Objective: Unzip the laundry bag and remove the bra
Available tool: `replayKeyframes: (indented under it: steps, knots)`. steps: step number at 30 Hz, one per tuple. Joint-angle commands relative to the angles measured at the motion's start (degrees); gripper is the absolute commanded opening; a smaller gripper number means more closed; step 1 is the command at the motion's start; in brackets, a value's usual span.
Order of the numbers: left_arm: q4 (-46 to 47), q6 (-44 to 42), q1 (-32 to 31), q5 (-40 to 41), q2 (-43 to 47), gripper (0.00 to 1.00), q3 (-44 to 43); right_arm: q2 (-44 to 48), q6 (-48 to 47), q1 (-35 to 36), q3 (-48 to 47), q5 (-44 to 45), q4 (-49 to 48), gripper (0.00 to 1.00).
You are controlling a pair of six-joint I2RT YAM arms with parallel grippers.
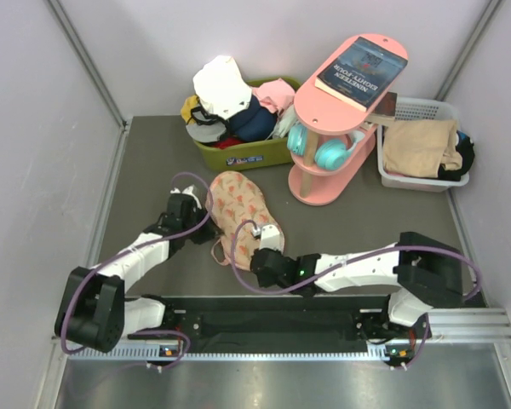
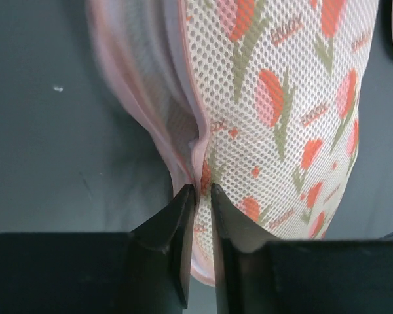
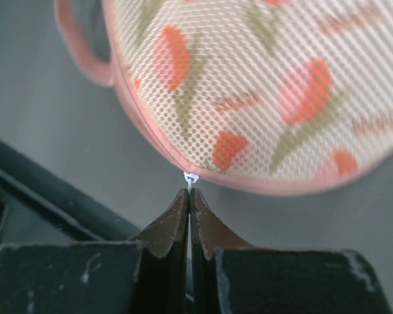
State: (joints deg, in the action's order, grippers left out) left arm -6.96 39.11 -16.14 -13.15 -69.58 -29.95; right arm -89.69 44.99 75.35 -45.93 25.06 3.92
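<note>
Peach-beige mesh printed with orange-red tulips, the laundry bag [image 1: 240,215] lies on the grey table [image 1: 153,183] in the middle of the workspace, between the 2 arms, its long axis running from the far left to the near right; a green bin [image 1: 238,155] heaped with clothes stands just beyond it, and a pink 2-tier stand [image 1: 341,111] is off to its far right.

The left gripper [image 2: 201,191] meets the bag's left edge; its black fingertips [image 2: 183,203] are almost together, with only a narrow slit between them, and the pink zip trim [image 2: 198,154] lies loose in that slit, the fabric puckering into a crease just above the tips.

The right gripper [image 3: 189,191] sits at the bag's near end, low over the table; its jaws are clenched tight, tip against tip, and the small white zip pull [image 3: 190,178] pokes out from between them, touching the pink trim; the thin pink loop [image 3: 80,49] curves away from the bag's side to the upper left in that view.

A dark book [image 1: 362,68] rests on the stand's top shelf and teal headphones [image 1: 319,146] on the lower one; a white basket [image 1: 419,177] at the far right holds a tan cloth [image 1: 419,143].
</note>
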Motion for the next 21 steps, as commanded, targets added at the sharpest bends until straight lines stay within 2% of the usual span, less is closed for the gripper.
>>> replayKeyframes:
  steps: [1,3,4,7,13,16,21]
  knots:
    - [0.8,-3.3,0.3,-1.7,0.0,0.28,-2.9,-4.9,-0.5,3.4,-5.9,-4.0,-3.5,0.00]
    - [0.8,-3.4,0.3,-2.2,0.5,0.43,-2.9,-6.5,-0.5,3.8,-8.2,-5.2,-5.9,0.00]
    - [0.5,-3.8,0.3,-2.5,0.8,0.60,-3.1,-7.7,-0.6,3.8,-9.0,-5.5,-6.4,0.00]
    - [-3.3,-4.8,0.3,-1.2,2.5,0.79,-3.8,-9.0,-1.5,3.8,-11.6,-5.8,-7.4,0.00]
    - [-13.6,-5.1,0.4,7.5,10.5,0.85,-3.8,-9.3,-3.2,2.7,-13.4,-4.5,-7.1,0.00]
    - [-15.8,-3.1,0.3,8.1,14.8,0.84,-1.9,-8.8,-3.4,2.1,-13.6,-4.0,-7.3,0.00]
    - [-18.2,-0.3,0.1,5.6,19.7,0.78,1.5,-8.7,-3.9,1.3,-14.2,-3.2,-7.4,0.00]
